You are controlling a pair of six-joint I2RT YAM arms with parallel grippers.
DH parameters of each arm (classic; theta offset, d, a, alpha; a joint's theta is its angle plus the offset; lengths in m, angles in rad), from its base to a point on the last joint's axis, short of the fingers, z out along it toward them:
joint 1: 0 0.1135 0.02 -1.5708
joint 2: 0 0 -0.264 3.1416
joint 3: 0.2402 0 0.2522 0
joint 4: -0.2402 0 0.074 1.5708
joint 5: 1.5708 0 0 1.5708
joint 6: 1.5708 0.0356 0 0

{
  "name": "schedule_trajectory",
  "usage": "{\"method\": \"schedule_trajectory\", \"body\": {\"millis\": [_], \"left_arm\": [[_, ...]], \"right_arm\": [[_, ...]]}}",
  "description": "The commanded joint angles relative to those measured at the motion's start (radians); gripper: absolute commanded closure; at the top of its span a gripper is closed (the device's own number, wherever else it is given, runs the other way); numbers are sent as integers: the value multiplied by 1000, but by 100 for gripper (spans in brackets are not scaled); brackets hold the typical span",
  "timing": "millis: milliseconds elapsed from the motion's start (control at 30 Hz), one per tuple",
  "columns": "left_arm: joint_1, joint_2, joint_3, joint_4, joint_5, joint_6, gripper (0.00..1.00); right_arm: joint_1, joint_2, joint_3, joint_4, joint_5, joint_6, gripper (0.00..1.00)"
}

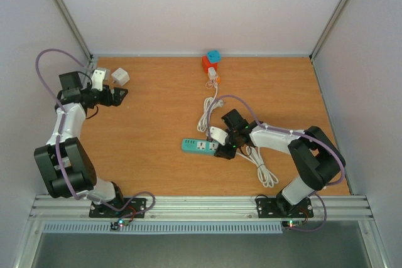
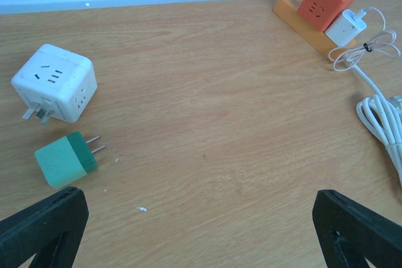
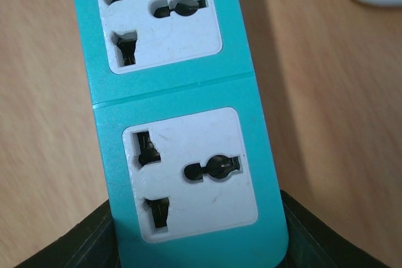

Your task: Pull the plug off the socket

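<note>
Your right claw clamps the end of the teal power strip, likely to move it; your left claw hangs open near the green plug, lying free on the table.

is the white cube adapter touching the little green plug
Apart. The left wrist view shows a strip of bare wood between the white cube adapter and the green plug.
</note>
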Motion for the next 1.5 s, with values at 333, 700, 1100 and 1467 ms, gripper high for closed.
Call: {"method": "schedule_trajectory", "body": {"millis": [333,700,1100,1467], "left_arm": [[-28,-72,-28,-13,4,58,0],[-93,-118,-16,-107,-51,155,0],[-103,-112,2,-105,-98,144,0],[-103,-98,13,-121,-99,146,0]], "right_arm": [[-396,-43,-24,-115,-32,-320,62],[-711,57,74,-155,-82,-480,62],[-950,210,272,-212,-117,-563,62],[-1106,385,538,-273,-86,-618,63]]}}
